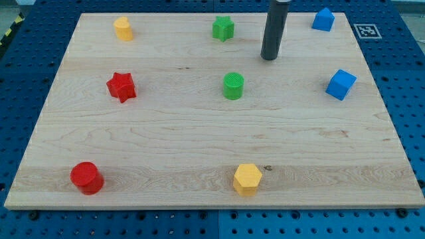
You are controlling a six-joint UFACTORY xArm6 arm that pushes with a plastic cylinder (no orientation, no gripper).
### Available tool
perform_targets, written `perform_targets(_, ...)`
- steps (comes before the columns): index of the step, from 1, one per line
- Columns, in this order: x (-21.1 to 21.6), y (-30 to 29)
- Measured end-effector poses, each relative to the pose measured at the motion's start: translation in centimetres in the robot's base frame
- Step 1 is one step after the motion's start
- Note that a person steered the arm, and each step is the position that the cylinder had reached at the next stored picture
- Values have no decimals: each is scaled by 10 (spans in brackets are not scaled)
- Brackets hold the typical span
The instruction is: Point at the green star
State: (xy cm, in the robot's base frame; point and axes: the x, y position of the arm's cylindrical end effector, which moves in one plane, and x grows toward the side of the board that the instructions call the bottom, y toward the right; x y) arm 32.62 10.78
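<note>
My tip (269, 58) is a plain dark rod end, not a pincer, so it has no spread or pressed-together state to report. It rests on the wooden desk (199, 146) near the view's top. The green star (223, 28) lies to its left and slightly higher, apart from it. The green cylinder (233, 86) sits below-left of my tip, and a blue block (323, 20) lies to its upper right.
</note>
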Motion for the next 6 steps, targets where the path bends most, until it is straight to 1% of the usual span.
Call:
perform_targets(1,-30,0)
perform_targets(2,-78,0)
perform_targets(3,-127,-24)
perform_targets(4,-129,-84)
perform_targets(5,-110,-107)
perform_targets(6,-99,-102)
